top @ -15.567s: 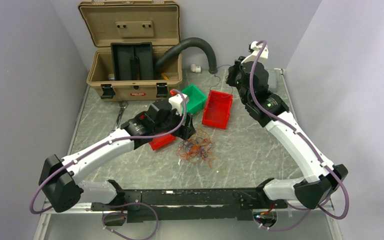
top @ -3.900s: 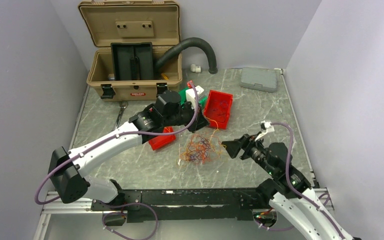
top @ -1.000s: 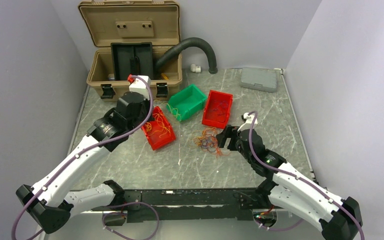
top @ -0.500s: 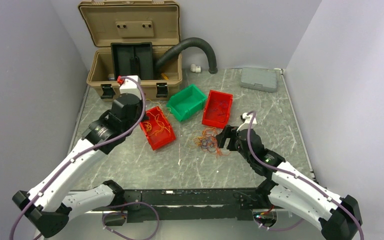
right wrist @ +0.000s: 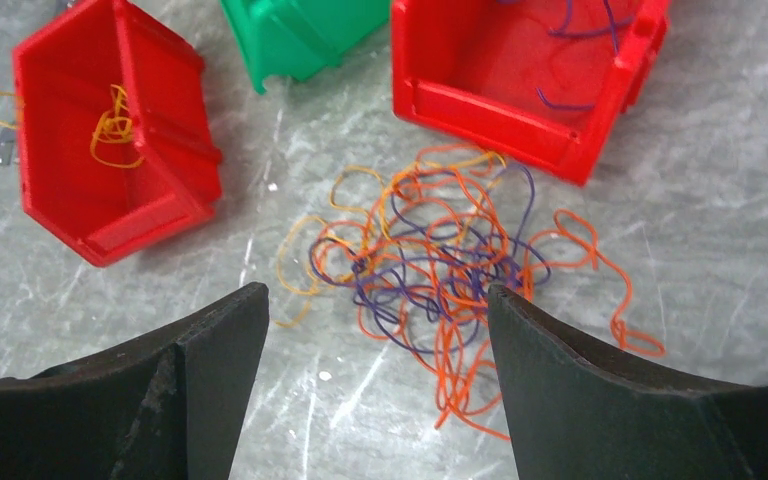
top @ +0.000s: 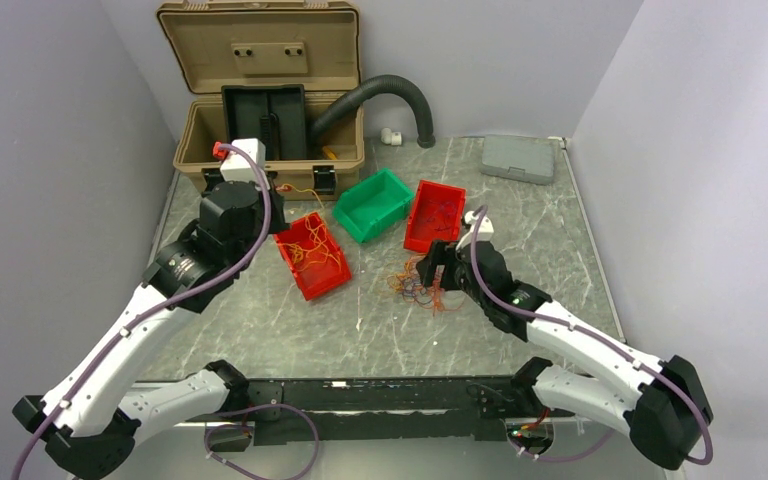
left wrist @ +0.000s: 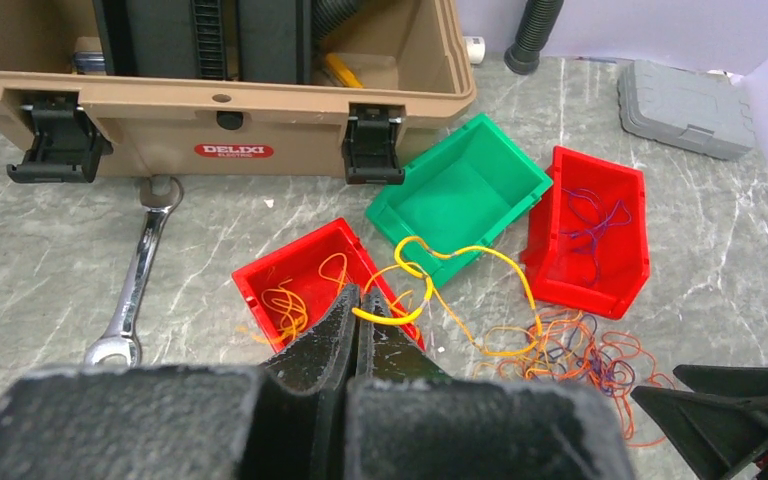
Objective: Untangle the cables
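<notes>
Orange and purple cables (right wrist: 430, 255) lie tangled on the grey veined table (top: 545, 230), just off the right red bin's (right wrist: 490, 120) near edge. The right gripper (right wrist: 375, 300) hangs over them, jaws wide, with bare tabletop on either side. The left gripper (left wrist: 358, 300) pinches a yellow strand (left wrist: 397, 318) above the left red bin (left wrist: 295, 265).

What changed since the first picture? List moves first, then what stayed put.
The left gripper left the tangle, drew back left and is shut on a yellow cable near the left red bin. The right gripper swung in from the back corner and hovers open over the tangle, now smaller and further right. Toolbox, hose and grey case stayed put.
</notes>
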`<state>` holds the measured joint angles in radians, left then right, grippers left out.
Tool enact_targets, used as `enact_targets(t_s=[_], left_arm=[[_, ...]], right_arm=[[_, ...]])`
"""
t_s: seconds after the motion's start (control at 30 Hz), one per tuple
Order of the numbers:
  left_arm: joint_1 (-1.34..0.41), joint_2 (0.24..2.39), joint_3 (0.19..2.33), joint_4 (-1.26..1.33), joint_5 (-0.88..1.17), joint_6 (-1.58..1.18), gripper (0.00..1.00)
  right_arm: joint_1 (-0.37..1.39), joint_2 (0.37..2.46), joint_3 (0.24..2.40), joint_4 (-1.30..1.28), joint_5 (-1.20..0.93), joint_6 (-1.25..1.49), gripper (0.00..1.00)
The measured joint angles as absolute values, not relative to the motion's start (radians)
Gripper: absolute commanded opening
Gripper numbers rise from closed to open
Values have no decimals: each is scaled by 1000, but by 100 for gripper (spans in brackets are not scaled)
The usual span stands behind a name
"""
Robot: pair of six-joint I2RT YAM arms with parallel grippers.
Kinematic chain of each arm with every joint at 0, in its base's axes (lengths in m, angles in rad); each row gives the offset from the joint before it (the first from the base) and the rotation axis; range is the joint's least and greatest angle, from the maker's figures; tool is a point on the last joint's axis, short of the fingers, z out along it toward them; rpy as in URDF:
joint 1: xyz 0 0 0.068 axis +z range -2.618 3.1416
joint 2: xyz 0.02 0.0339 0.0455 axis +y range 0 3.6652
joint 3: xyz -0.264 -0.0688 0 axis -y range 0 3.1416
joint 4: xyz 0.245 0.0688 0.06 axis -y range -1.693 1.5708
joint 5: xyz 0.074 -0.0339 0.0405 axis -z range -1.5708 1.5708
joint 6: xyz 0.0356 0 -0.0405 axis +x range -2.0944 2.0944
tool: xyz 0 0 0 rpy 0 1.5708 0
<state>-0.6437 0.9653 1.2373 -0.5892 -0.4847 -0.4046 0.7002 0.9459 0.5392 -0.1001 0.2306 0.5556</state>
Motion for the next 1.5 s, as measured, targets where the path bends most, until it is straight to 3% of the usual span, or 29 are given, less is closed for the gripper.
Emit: enact_targets(t_s=[0.2,0.93,1.5], left_arm=[[-644,982,1236,-588,-501,-414,0],[-628,1042,1033,-646,-632,-521,0],[-509,1458,1070,-650,-625,-730,3]], right_arm=[[701,993,622,-59,215,533,82],[700,886,618,-106,234,516,81],[700,757,600,-173,239,527,81]])
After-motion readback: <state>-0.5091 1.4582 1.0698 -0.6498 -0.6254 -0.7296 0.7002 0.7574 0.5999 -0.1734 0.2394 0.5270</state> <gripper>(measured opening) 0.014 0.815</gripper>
